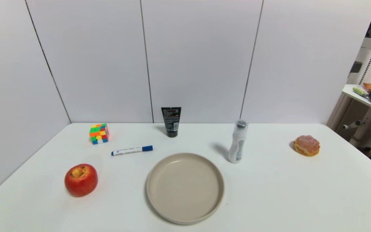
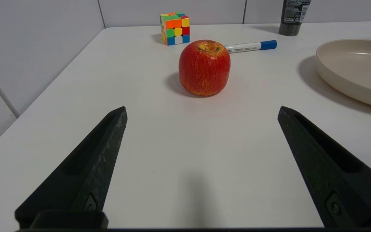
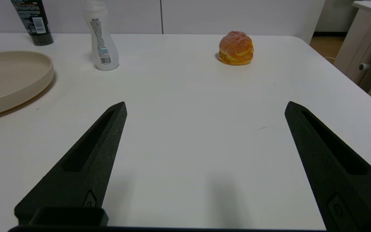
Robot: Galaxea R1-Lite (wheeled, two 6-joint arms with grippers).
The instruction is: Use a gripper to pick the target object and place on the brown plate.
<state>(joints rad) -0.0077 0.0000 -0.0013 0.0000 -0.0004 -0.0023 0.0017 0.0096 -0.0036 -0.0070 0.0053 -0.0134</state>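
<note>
The big white counter [image 1: 269,193] holds everything. The brown plate [image 1: 185,188] sits near the front in the middle, flat and bare. The left hand [image 2: 201,109] hangs low over the counter on the left side, with its two black fingers [image 2: 89,167] spread wide apart and nothing between them; a red apple [image 2: 204,67] sits ahead of it. The right hand [image 3: 204,108] hangs low over the right side, its fingers [image 3: 85,164] wide apart too, holding nothing. A white bottle [image 1: 237,141] stands just beside the plate, behind it to the right. A black tube [image 1: 171,121] stands at the back by the wall. A bright puzzle cube [image 1: 99,133] sits far back on the left. The bun [image 1: 307,145] sits alone on the right side, well apart from the plate and ahead of the right hand. A blue marker [image 1: 132,150] lies between the cube and the plate
</note>
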